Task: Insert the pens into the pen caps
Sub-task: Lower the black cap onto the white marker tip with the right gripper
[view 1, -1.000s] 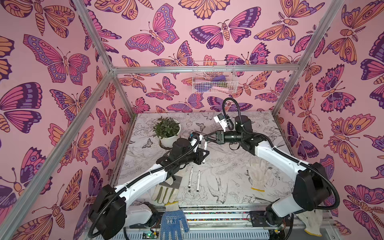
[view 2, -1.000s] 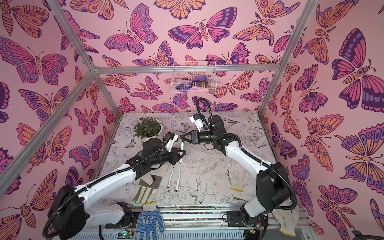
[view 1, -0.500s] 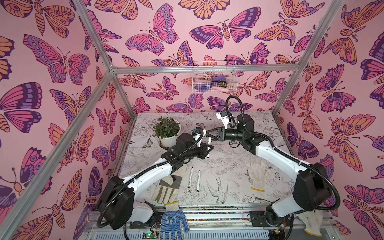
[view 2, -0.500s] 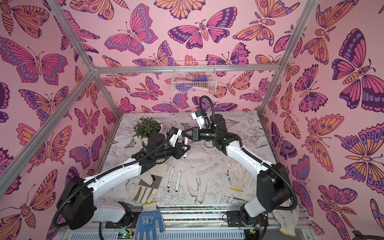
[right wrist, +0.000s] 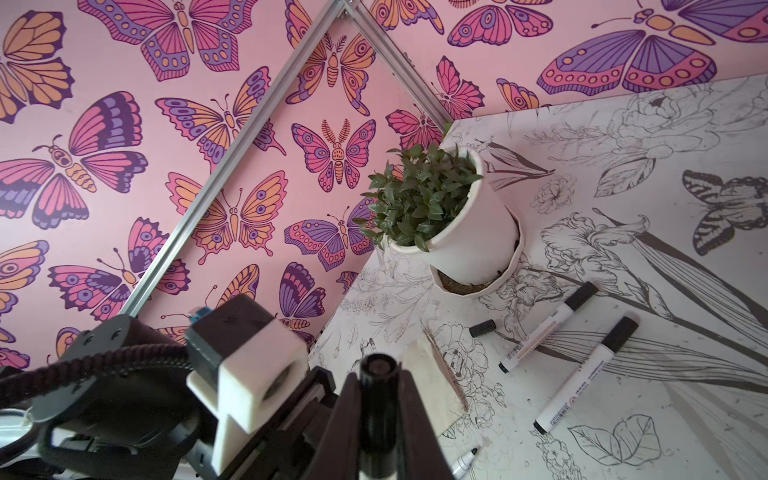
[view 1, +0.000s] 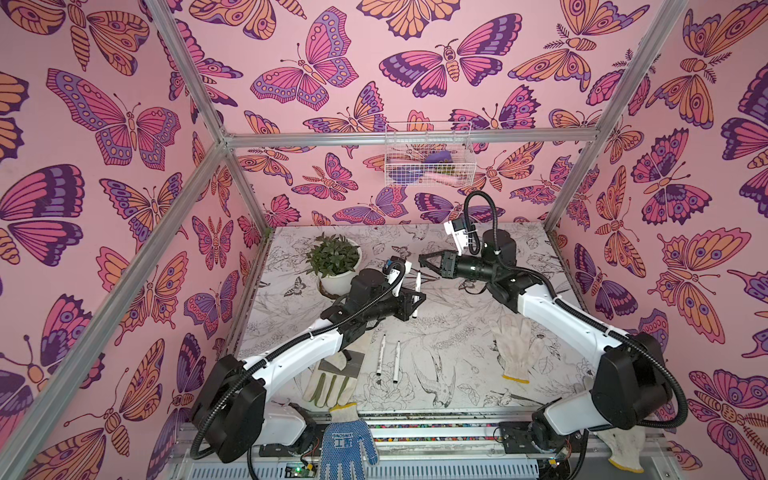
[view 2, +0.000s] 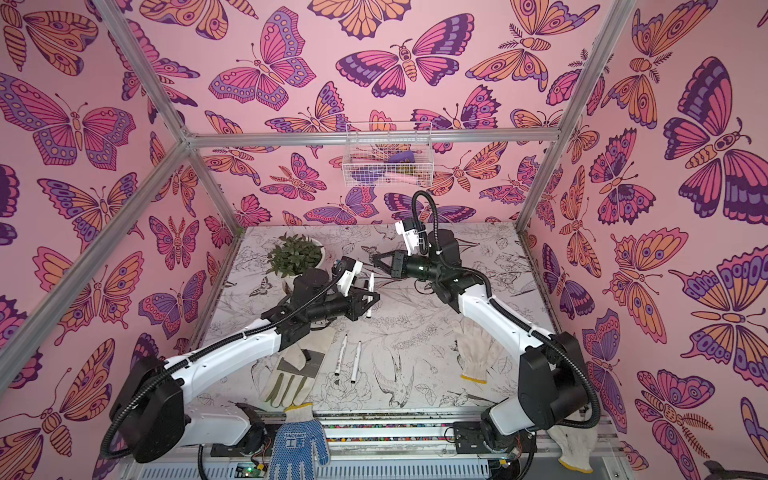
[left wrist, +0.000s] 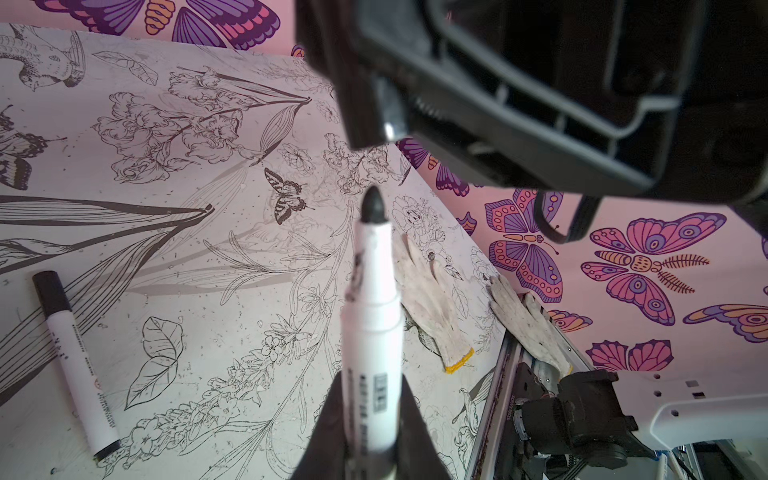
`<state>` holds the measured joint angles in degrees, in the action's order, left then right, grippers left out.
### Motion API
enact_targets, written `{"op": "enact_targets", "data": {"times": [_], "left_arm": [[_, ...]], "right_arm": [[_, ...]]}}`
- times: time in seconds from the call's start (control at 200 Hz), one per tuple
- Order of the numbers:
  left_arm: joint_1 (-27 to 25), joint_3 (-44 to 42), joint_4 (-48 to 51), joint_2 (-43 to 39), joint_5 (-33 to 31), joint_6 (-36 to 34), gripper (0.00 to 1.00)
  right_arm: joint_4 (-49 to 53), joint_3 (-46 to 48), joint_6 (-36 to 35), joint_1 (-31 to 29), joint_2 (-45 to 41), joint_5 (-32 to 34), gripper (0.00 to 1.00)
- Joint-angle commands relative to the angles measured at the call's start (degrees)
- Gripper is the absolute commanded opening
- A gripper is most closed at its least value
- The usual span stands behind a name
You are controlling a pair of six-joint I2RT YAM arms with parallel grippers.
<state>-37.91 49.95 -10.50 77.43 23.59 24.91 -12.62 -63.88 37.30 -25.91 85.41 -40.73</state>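
The pen (left wrist: 372, 299) is sitting clamped low on its barrel between the left fingers (left wrist: 330, 428), its dark tip pointing out beyond them toward the cap (right wrist: 378, 399), which the right fingers (right wrist: 341, 424) are pinching tight. Tip and cap mouth are hanging near each other but apart. Judging by this, the mating step is under way: the next move is calling for both to share one line, then a straight push. Capped pens (right wrist: 548, 332) are lying on the worktop (right wrist: 685, 137) below.
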Motion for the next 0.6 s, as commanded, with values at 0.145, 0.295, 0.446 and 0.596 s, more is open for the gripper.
{"op": "enact_targets", "data": {"times": [0.145,0.295,0.446,0.596], "left_arm": [[-0.17,-0.20,-0.53,-1.20,0.48,-0.56,0.00],[-0.19,-0.04,-0.48,-0.92,0.44,-0.56,0.00],[-0.15,0.14,-0.38,-0.79,0.48,-0.65,0.00],[-0.19,0.36,-0.30,-0.70,0.48,-0.78,0.00]], "right_arm": [[-3.66,-0.18,1.50,-0.02,1.12,0.60,0.00],[-4.84,-0.37,2.50,-0.10,1.68,-0.42,0.00],[-4.48,-0.22,2.53,-0.45,2.03,-1.17,0.00],[-4.51,0.57,2.69,-0.72,1.99,-2.20,0.00]]}}
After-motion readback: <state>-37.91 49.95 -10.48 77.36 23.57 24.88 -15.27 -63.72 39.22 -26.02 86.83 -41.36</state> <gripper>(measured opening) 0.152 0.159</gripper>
